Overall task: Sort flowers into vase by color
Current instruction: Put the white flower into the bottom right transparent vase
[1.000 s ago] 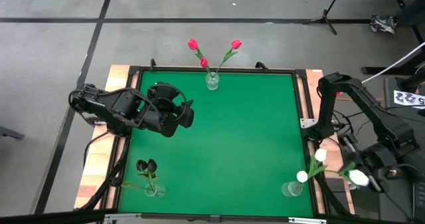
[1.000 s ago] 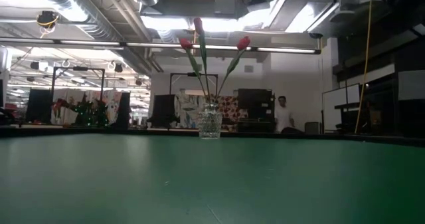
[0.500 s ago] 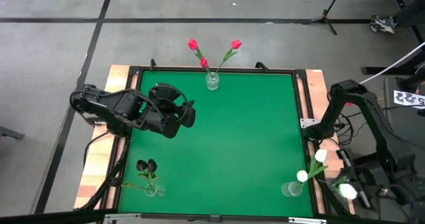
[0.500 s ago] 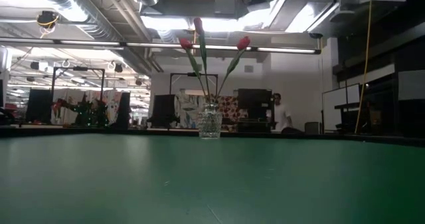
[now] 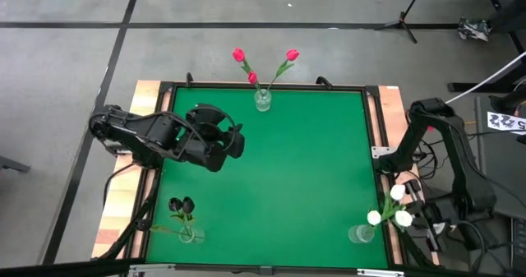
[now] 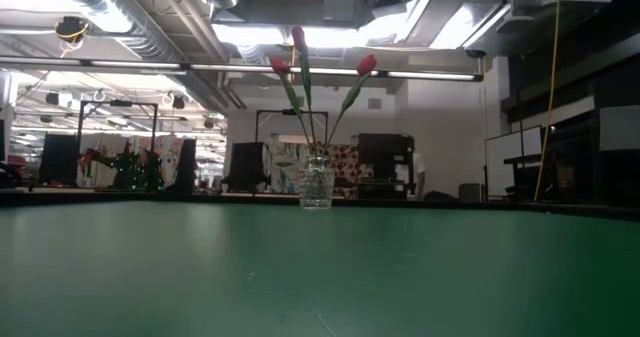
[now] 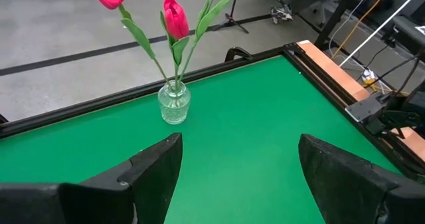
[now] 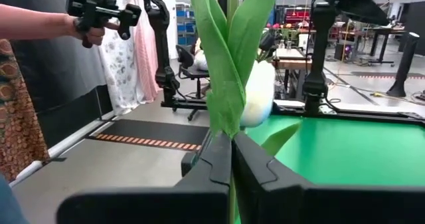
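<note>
high view: the right gripper (image 5: 427, 225) hangs off the table's right edge, bringing a white tulip (image 5: 403, 219) toward the corner vase (image 5: 360, 233) – the risk, i judge, is the stem missing the narrow mouth or tipping the vase. the left gripper (image 5: 233, 141) waits over the green mat. left wrist view: its fingers (image 7: 156, 163) are spread, empty. right wrist view: fingers pinched tight on the green stem (image 8: 229, 58).
</note>
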Controlling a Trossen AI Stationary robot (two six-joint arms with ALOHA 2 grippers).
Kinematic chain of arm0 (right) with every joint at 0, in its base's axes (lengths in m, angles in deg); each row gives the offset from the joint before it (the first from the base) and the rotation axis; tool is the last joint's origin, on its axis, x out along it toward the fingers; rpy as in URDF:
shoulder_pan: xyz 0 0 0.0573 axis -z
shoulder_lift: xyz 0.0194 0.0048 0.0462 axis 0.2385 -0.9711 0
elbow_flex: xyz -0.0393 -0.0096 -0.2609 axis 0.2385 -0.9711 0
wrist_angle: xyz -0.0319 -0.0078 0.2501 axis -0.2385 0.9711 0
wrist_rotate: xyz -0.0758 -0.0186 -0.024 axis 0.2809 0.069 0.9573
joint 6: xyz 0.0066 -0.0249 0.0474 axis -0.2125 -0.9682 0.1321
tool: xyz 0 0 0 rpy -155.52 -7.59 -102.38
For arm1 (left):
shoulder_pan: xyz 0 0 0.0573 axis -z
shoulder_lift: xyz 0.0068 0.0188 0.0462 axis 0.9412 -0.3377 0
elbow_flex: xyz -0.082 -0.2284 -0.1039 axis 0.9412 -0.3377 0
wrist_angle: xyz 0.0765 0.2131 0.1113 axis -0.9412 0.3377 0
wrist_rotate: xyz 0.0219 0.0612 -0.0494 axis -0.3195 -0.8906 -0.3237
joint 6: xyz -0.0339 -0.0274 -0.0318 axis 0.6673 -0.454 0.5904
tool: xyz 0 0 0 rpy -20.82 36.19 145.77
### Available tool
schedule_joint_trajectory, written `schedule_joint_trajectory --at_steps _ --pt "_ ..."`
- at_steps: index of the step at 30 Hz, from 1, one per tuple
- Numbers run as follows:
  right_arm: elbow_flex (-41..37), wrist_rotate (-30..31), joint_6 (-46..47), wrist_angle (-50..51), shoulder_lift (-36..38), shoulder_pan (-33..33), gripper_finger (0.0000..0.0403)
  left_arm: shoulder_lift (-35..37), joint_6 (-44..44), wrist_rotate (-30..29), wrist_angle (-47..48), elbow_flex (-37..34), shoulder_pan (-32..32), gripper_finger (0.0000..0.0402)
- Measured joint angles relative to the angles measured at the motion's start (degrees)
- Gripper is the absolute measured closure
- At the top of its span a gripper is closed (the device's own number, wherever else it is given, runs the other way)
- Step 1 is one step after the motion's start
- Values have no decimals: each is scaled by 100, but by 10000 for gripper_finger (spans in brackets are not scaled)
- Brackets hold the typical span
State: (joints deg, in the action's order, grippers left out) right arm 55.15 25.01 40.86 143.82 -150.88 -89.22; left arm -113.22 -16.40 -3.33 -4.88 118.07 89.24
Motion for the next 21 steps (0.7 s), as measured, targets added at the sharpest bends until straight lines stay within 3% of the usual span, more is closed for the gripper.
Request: schedule_joint_trajectory --at_steps 16,21 --pt "4 7 -31 989 821 -16 403 -15 -12 0 26 0 0 107" --pt "7 11 -44 1264 1272 -585 403 -44 -21 1 26 0 -8 107"
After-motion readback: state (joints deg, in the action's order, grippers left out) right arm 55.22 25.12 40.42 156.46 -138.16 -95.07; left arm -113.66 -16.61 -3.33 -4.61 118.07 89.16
